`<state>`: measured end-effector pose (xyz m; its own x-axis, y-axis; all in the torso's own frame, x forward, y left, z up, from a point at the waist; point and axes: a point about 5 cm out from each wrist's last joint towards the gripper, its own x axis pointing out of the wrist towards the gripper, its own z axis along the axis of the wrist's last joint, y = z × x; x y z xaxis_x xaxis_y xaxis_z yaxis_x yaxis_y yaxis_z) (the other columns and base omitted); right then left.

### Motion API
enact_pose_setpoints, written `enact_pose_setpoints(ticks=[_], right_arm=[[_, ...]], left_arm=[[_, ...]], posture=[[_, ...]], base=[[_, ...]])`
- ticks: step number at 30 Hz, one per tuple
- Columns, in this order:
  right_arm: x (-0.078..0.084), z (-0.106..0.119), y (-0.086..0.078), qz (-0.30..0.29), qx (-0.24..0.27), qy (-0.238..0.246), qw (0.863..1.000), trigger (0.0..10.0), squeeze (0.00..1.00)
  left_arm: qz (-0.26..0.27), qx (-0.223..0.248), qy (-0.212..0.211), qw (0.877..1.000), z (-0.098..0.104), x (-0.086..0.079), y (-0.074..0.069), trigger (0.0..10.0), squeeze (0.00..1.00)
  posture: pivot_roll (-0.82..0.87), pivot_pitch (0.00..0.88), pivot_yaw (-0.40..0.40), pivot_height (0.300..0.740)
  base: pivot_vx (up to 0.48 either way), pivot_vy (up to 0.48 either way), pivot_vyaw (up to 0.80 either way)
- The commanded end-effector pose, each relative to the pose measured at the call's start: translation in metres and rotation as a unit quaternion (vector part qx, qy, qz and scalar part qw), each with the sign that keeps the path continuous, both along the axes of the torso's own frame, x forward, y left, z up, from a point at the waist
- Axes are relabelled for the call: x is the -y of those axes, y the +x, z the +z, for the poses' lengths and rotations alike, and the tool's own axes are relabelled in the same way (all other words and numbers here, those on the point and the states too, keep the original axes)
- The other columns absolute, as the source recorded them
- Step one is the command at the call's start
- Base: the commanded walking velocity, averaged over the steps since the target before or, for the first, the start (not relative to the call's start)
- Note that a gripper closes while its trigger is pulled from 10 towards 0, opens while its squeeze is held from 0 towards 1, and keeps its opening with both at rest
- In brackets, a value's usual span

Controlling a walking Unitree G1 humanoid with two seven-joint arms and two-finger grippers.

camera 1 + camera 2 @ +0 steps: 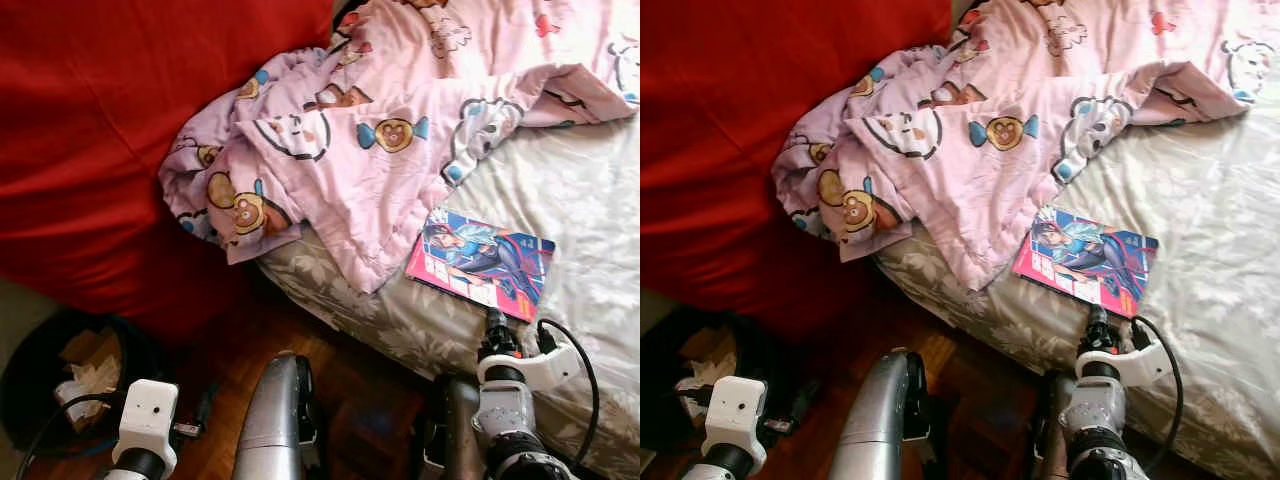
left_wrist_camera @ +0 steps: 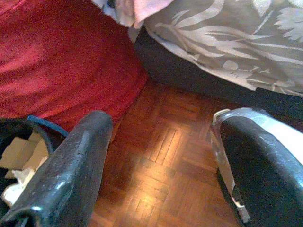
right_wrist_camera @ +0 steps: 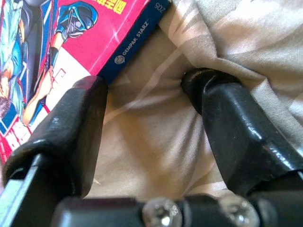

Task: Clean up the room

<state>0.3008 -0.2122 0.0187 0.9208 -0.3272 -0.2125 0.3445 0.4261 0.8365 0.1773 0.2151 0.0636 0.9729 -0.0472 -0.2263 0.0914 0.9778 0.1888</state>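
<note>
Comic book (image 1: 482,262) lies flat on the bed (image 1: 590,200), cover up, near the mattress edge, w/ the bed as landmark for all below. One short end sits just beside the hem of the pink cartoon-print blanket (image 1: 350,150), which is bunched across the bed's upper part and spills over the side.

Right gripper (image 3: 147,101) is down on the grey leaf-print sheet at the bed's edge, just beside the book's lower corner; fingers spread, one finger (image 3: 71,127) touching the book's edge, the other pressed into a sheet fold. Nothing pinched btwn them.

Left gripper (image 2: 158,156) hangs low beside the bed over the parquet floor (image 2: 161,161), fingers spread, holding nothing.

Red beanbag (image 1: 110,140) rests against the bed's side, under the blanket overhang. Black waste bin (image 1: 40,370) w/ cardboard and paper scraps stands on the floor below the beanbag, away from the bed.
</note>
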Motion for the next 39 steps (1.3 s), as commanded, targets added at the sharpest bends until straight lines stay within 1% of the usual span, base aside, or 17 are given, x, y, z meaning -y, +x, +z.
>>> enact_pose_setpoints(ticks=[1, 2, 5, 9, 10, 13, 17, 21, 25, 28, 30, 34, 39], right_arm=[[-0.005, 0.003, 0.003, -0.001, 0.007, 0.0, 1.0, 10.0, 0.0], [-0.009, 0.001, 0.002, 0.001, 0.007, -0.001, 1.0, 10.0, 0.0], [-0.013, -0.002, -0.002, 0.001, 0.007, -0.002, 1.0, 10.0, 0.0], [-0.018, -0.009, -0.01, -0.006, 0.0, 0.006, 1.0, 10.0, 0.0], [-0.021, -0.011, -0.012, -0.003, 0.004, 0.005, 1.0, 10.0, 0.0], [-0.023, -0.009, -0.012, -0.007, 0.016, 0.011, 1.0, 10.0, 0.0], [-0.018, -0.002, -0.007, -0.023, 0.033, 0.013, 0.999, 10.0, 0.0], [-0.013, 0.008, -0.002, -0.03, 0.051, 0.004, 0.998, 10.0, 0.0], [-0.008, 0.011, -0.003, -0.043, 0.059, -0.001, 0.997, 10.0, 0.0], [-0.001, 0.015, -0.005, -0.059, 0.071, -0.005, 0.996, 10.0, 0.0], [0.001, 0.015, -0.006, -0.06, 0.071, -0.006, 0.996, 10.0, 0.0], [0.004, 0.01, -0.01, -0.063, 0.057, -0.007, 0.996, 10.0, 0.0], [0.005, 0.008, -0.01, -0.063, 0.05, -0.003, 0.997, 10.0, 0.0]], left_arm=[[0.002, -0.021, 0.014, 1.0, -0.006, -0.006, -0.007, 10.0, 0.0], [0.0, -0.02, 0.016, 1.0, -0.006, -0.005, -0.006, 10.0, 0.0], [-0.001, -0.02, 0.017, 1.0, -0.006, -0.005, -0.005, 10.0, 0.0], [-0.003, -0.02, 0.018, 1.0, -0.006, -0.005, -0.005, 10.0, 0.0], [-0.004, -0.02, 0.019, 1.0, -0.006, -0.005, -0.005, 10.0, 0.0], [-0.005, -0.019, 0.019, 1.0, -0.005, -0.005, -0.004, 10.0, 0.0], [-0.008, -0.02, 0.019, 1.0, -0.006, -0.003, -0.004, 10.0, 0.0], [-0.008, -0.02, 0.021, 1.0, -0.007, -0.004, -0.004, 10.0, 0.0], [-0.008, -0.019, 0.022, 1.0, -0.007, -0.004, -0.004, 10.0, 0.0], [-0.008, -0.019, 0.022, 1.0, -0.007, -0.004, -0.003, 10.0, 0.0], [-0.009, -0.019, 0.021, 1.0, -0.007, -0.004, -0.003, 10.0, 0.0], [-0.01, -0.019, 0.021, 1.0, -0.008, -0.003, -0.003, 10.0, 0.0], [-0.01, -0.019, 0.022, 1.0, -0.007, -0.004, -0.003, 10.0, 0.0]], posture=[[0.16, 0.317, 0.168, 0.584], [0.16, 0.315, 0.168, 0.584], [0.15, 0.312, 0.169, 0.584], [0.15, 0.312, 0.169, 0.584], [0.15, 0.312, 0.169, 0.584], [0.14, 0.314, 0.17, 0.584], [0.14, 0.314, 0.172, 0.584], [0.14, 0.31, 0.169, 0.584], [0.14, 0.311, 0.168, 0.584], [0.14, 0.312, 0.168, 0.584], [0.14, 0.312, 0.168, 0.584], [0.13, 0.308, 0.166, 0.584], [0.14, 0.312, 0.168, 0.584]], base=[[0.0, 0.0, 0.0], [0.0, 0.0, 0.0], [0.0, 0.0, 0.0], [0.0, 0.0, 0.0], [0.0, 0.0, 0.0], [0.0, 0.0, 0.0], [0.0, 0.0, 0.0], [0.0, 0.0, 0.0], [0.0, 0.0, 0.0], [0.0, 0.0, 0.0], [0.0, 0.0, 0.0], [0.0, 0.0, 0.0], [0.0, 0.0, 0.0]])
